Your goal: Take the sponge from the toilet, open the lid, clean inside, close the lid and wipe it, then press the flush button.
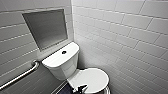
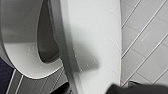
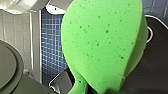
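Counting the fixtures in the head view: one toilet (image 1: 62,66), one lid (image 1: 92,78), one flush button (image 1: 64,52), one grab rail (image 1: 20,76) and one grey recessed panel (image 1: 46,27). One sponge (image 3: 102,42) shows in the right wrist view.

Right hand (image 3: 105,90): clamped on the sponge at its narrow lower part. The sponge is carried clear of the blue mosaic floor (image 3: 53,50) and touches nothing else that can be made out.

Left hand (image 2: 135,89): a dark mass close beside the lid in the left wrist view. It is wide open; whether it touches the lid cannot be told. A dark robot part (image 1: 80,88) also sits at the lid's near rim, lower middle of the head frame; it belongs to the left arm.

Toilet: white glossy ceramic, with a boxy tank at centre frame and an oval bowl at lower centre. The button is small, round and dark, on the flat tank top. The lid is smooth, white and oval; in the left wrist view a dark gap shows between it and the white ring (image 2: 22,57) below.

Sponge: bright green, porous and speckled, with a rounded end and a pinched waist.

Walls (image 1: 130,37): white rectangular tiles with grey joints. The rail is polished metal, at lower left.
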You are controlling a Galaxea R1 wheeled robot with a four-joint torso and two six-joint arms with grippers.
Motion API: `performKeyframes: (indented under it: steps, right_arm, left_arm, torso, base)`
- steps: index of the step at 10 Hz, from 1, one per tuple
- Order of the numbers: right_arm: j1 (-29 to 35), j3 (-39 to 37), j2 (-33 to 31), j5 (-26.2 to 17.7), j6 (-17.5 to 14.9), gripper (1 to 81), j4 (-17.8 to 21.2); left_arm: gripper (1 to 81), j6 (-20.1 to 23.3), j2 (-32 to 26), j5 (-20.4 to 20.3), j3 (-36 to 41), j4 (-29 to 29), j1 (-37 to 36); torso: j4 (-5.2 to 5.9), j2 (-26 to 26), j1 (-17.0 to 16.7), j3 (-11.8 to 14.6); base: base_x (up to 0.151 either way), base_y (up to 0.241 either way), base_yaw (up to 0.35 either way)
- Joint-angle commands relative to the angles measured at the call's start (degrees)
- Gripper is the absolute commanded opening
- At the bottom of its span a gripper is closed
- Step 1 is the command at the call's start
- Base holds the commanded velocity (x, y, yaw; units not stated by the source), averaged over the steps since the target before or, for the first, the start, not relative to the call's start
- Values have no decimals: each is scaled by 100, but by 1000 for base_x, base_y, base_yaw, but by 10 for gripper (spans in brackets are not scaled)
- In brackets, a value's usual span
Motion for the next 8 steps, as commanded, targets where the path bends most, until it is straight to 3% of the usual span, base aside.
performKeyframes:
  steps: [1,5,8]
  right_arm:
    - [134,109,-123,-315,22,10,-54]
    - [152,126,-79,-315,13,10,-63]
    - [99,222,-123,-315,13,10,-63]
  left_arm:
    - [811,1,-122,-1282,629,165,-1242]
    - [811,-87,-561,-1414,1603,147,-1409]
    - [811,-69,-815,-1483,1614,86,-1541]
  torso:
    - [0,0,0,-2]
    - [0,0,0,52]
    - [0,0,0,54]
  base:
    - [0,0,0]
    - [0,0,0]
    - [0,0,0]
